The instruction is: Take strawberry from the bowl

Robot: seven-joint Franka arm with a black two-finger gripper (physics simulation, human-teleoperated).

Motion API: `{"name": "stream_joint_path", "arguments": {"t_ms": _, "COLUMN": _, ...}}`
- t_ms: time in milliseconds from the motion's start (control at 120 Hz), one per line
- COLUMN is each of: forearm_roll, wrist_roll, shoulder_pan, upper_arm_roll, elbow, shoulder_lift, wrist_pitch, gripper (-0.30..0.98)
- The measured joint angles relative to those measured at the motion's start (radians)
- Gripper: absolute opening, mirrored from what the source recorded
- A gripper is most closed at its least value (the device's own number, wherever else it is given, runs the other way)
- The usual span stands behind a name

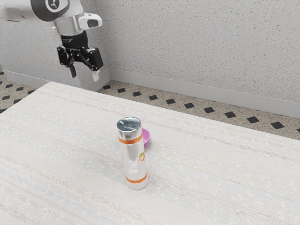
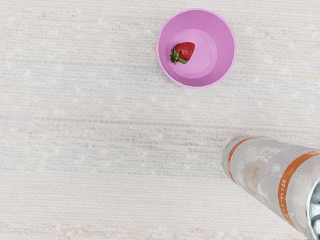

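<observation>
Above table (image 1: 61, 145) | claw (image 1: 85, 76) wide open, empty | bottle (image 2: 265, 172): orange-banded, lettering (image 2: 283, 192) unreadable | strawberry (image 2: 185, 51) in pink bowl (image 2: 222, 37)

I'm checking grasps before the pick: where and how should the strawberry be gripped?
Grip the strawberry by its red body, from above into the open bowl; it lies on its side, so the fingers likely pinch best across its width.

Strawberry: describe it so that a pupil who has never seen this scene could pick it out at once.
On the pale table, a tall orange-banded bottle stands upright near a pink bowl. The strawberry lies inside that bowl, off-centre. Unlike the bowl and bottle, it is small and red, with green leaves.
</observation>
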State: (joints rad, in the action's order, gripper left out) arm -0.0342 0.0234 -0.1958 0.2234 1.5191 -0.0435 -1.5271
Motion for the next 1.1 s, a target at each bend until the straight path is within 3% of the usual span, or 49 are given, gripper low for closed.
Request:
{"name": "stream_joint_path", "arguments": {"t_ms": 100, "forearm_roll": 0.0, "wrist_roll": -0.005, "shoulder_pan": 0.015, "upper_arm_roll": -0.018, "elbow": -0.006, "shoulder_lift": -0.02, "wrist_pitch": 0.0, "gripper": 0.69}}
{"name": "stream_joint_path", "arguments": {"t_ms": 233, "forearm_roll": 0.02, "wrist_roll": -0.019, "shoulder_pan": 0.025, "upper_arm_roll": -0.118, "elbow": -0.073, "shoulder_lift": -0.137, "wrist_pitch": 0.0, "gripper": 0.69}}
{"name": "stream_joint_path", "arguments": {"t_ms": 433, "forearm_roll": 0.031, "wrist_roll": -0.129, "shoulder_pan": 0.018, "upper_arm_roll": -0.152, "elbow": -0.212, "shoulder_lift": -0.314, "wrist_pitch": -0.015, "gripper": 0.68}}
{"name": "stream_joint_path", "arguments": {"t_ms": 700, "forearm_roll": -0.022, "wrist_roll": -0.55, "shoulder_pan": 0.021, "upper_arm_roll": -0.196, "elbow": -0.186, "shoulder_lift": -0.372, "wrist_pitch": -0.115, "gripper": 0.6}}
{"name": "stream_joint_path", "arguments": {"t_ms": 817, "forearm_roll": -0.054, "wrist_roll": -0.725, "shoulder_pan": 0.022, "upper_arm_roll": -0.197, "elbow": -0.188, "shoulder_lift": -0.412, "wrist_pitch": -0.151, "gripper": 0.48}}
{"name": "stream_joint_path", "arguments": {"t_ms": 950, "forearm_roll": -0.075, "wrist_roll": -0.887, "shoulder_pan": 0.034, "upper_arm_roll": -0.19, "elbow": -0.19, "shoulder_lift": -0.452, "wrist_pitch": -0.185, "gripper": 0.38}}
{"name": "stream_joint_path", "arguments": {"t_ms": 1100, "forearm_roll": -0.084, "wrist_roll": -1.03, "shoulder_pan": 0.068, "upper_arm_roll": -0.187, "elbow": -0.187, "shoulder_lift": -0.507, "wrist_pitch": -0.219, "gripper": 0.35}}
